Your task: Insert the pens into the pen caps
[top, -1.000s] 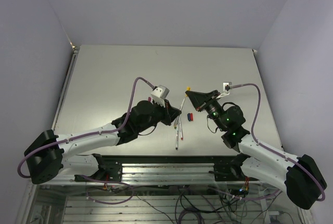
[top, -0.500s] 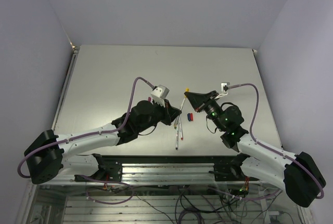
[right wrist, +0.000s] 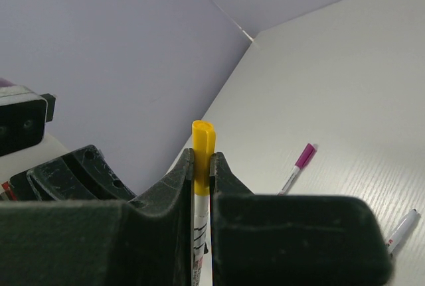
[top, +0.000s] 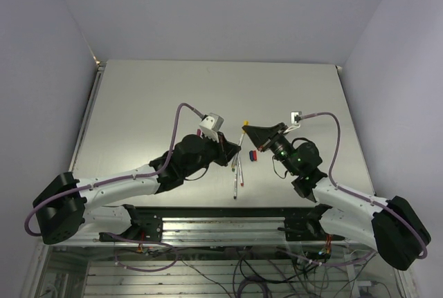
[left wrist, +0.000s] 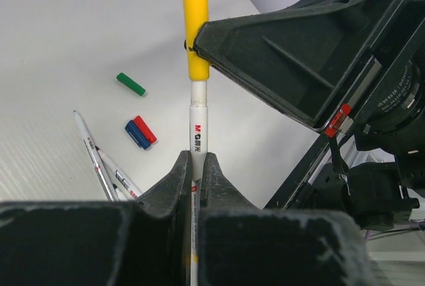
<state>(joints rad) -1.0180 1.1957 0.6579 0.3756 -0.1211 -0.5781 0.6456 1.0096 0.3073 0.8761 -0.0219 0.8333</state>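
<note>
1. The left fingers are narrow, clamped on the barrel of a thin white plastic pen. The right fingers are equally narrow, pinching a short yellow plastic cap.
2. Pen and cap are held in the air above the middle of the grey counter, between the two arms. The cap sits over the pen's far end. Whether it is fully seated cannot be told.
3. The step in hand is judged to be pressing the cap home. Keep barrel and cap on one axis and push along that axis only. Tilt is likely to flex the thin barrel or twist the cap out of its pinch.
4. The left grip lies well back from the cap. Advance slowly and hold the barrel firm so that it does not slide through.
5. Release the cap only once it stops advancing.
6. Below, on the counter, lie loose white pens, a green cap and blue and red caps touching side by side. A white pen with a purple end lies apart.
</note>
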